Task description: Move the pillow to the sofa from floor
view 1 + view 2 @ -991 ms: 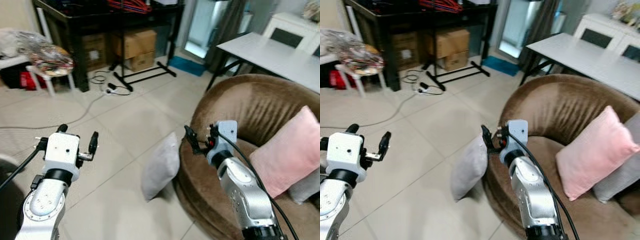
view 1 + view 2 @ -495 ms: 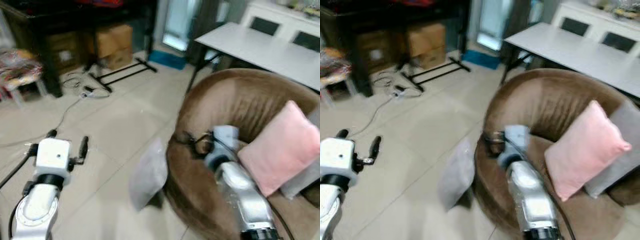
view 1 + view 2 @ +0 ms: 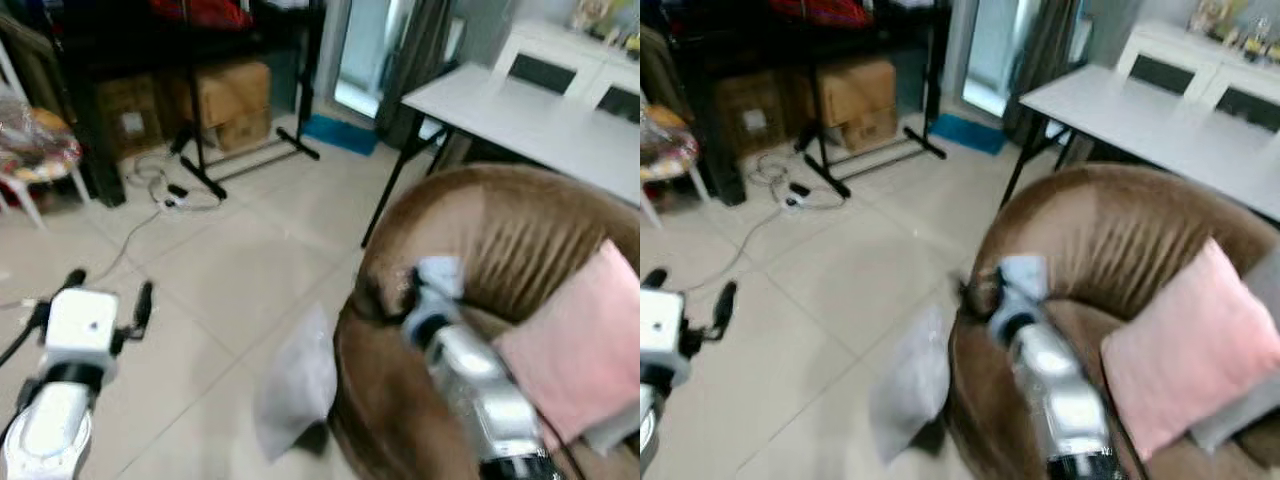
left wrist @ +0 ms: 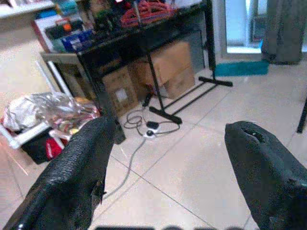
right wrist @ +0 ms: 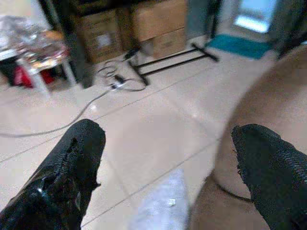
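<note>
A light grey pillow (image 3: 295,392) stands on the tiled floor, leaning against the front of the round brown sofa (image 3: 510,235). My right gripper (image 3: 383,298) hangs open over the sofa's near rim, just above and right of the pillow, holding nothing. In the right wrist view the pillow (image 5: 160,207) lies below the open fingers (image 5: 72,167), beside the sofa edge (image 5: 254,100). My left gripper (image 3: 110,288) is open over bare floor, well left of the pillow. The head views are blurred.
A pink pillow (image 3: 590,345) and a grey one (image 3: 622,428) rest on the sofa seat. A white table (image 3: 520,115) stands behind the sofa. Far left are a black desk (image 4: 144,38), cardboard boxes (image 3: 235,95), a black floor stand (image 3: 245,160), cables (image 3: 165,185) and a stool with bags (image 3: 35,150).
The whole picture has shifted and blurred, so the camera has moved. Both grippers stay open in much the same poses. The grey pillow still leans against the sofa.
</note>
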Motion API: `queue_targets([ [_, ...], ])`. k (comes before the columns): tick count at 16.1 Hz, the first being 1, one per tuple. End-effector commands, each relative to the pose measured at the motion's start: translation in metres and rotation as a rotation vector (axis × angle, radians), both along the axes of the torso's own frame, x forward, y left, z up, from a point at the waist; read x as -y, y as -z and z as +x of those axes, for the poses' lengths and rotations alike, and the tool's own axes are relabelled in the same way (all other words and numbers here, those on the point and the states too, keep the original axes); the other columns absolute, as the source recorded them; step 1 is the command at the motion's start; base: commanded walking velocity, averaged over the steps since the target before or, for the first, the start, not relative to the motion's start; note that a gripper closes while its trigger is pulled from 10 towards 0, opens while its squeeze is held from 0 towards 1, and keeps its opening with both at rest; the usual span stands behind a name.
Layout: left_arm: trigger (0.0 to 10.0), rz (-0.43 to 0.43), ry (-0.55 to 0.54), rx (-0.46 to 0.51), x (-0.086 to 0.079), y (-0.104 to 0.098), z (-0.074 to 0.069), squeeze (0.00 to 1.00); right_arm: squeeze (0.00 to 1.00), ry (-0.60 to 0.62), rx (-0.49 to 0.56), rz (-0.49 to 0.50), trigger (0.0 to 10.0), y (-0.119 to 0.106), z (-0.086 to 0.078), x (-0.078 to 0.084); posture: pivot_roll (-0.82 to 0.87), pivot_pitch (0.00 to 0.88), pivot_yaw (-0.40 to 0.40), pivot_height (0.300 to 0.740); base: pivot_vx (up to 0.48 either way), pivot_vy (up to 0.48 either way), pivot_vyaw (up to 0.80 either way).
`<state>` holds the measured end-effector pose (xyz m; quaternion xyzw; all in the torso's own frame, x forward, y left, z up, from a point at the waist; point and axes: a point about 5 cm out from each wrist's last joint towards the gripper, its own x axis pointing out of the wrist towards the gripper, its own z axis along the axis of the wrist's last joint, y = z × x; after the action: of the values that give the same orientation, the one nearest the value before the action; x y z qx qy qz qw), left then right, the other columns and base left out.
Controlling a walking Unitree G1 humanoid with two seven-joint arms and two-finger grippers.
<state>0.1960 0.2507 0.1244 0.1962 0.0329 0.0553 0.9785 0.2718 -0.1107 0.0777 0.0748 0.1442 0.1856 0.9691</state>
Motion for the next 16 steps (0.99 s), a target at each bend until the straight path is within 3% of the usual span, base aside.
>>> queue_targets([
  [1,10.0,0.003,0.046,0.006,0.009,-0.002,0.001,0.00,1.00,0.006,-0.050,-0.009,10.0,0.008,-0.002,0.012,0.12,0.000,-0.091,0.740,0.356,0.000,0.00],
  [4,10.0,0.022,0.095,0.000,0.011,-0.004,0.004,0.00,1.00,-0.010,-0.070,-0.033,10.0,0.014,-0.002,0.010,0.11,0.000,-0.029,0.740,0.220,0.000,0.00],
  [5,10.0,0.013,0.118,-0.005,0.012,-0.004,0.006,0.00,0.44,-0.010,-0.070,-0.037,10.0,0.015,-0.002,0.009,0.10,0.000,0.006,0.740,0.000,0.000,0.00],
  [6,10.0,0.007,0.135,-0.010,0.013,-0.004,0.006,0.00,0.00,-0.006,-0.069,-0.042,10.0,0.016,-0.001,0.009,0.09,0.000,0.020,0.740,0.000,0.000,0.00],
  [13,10.0,-0.002,0.202,0.011,0.027,-0.002,0.019,0.00,0.00,0.073,-0.046,-0.110,10.0,0.004,0.001,0.036,-0.05,0.000,0.099,0.740,0.000,0.000,0.00],
  [16,10.0,-0.027,0.213,0.027,0.038,0.005,0.038,0.00,0.00,0.142,0.011,-0.115,10.0,-0.009,-0.011,0.054,-0.12,0.000,0.074,0.740,0.000,0.000,0.00],
])
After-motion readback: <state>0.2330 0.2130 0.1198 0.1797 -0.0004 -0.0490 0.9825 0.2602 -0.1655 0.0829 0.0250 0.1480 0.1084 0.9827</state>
